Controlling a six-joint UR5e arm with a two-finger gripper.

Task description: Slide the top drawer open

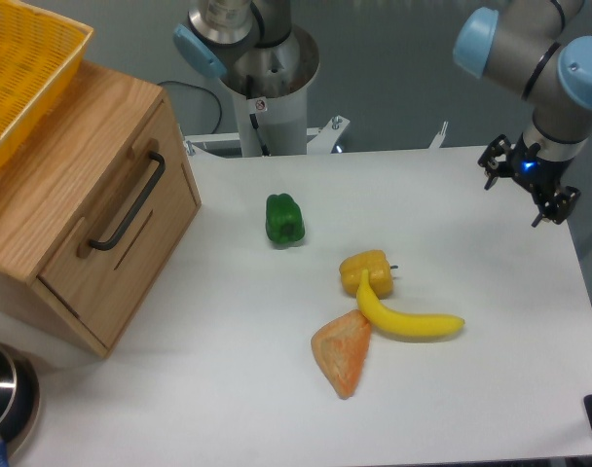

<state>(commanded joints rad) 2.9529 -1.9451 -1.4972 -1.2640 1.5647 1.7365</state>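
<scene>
Gripper: the black two-finger gripper (pixel 528 190) of the grey-and-blue arm hangs above the far right edge of the white table (pixel 277 389), with a small blue light glowing on it; whether its fingers are spread or closed, I cannot tell from this angle.
Top drawer: the wide light-oak wooden drawer (pixel 121 229) with the long black metal bar handle (pixel 130 202) sits at the left, in the front of the oak box cabinet (pixel 43 185); its panel lies flush with the cabinet front, closed, well apart from the gripper.
Basket: a yellow mesh basket (pixel 23 68) rests on top of the cabinet.
Table items: a green bell pepper (pixel 284 219) lies near the middle; a yellow bell pepper (pixel 366 270) touches a yellow banana (pixel 408 319); an orange wedge-shaped piece (pixel 342 355) lies just beside the banana's left end.
Corner: a dark metal pot (pixel 4 394) shows at bottom left.
</scene>
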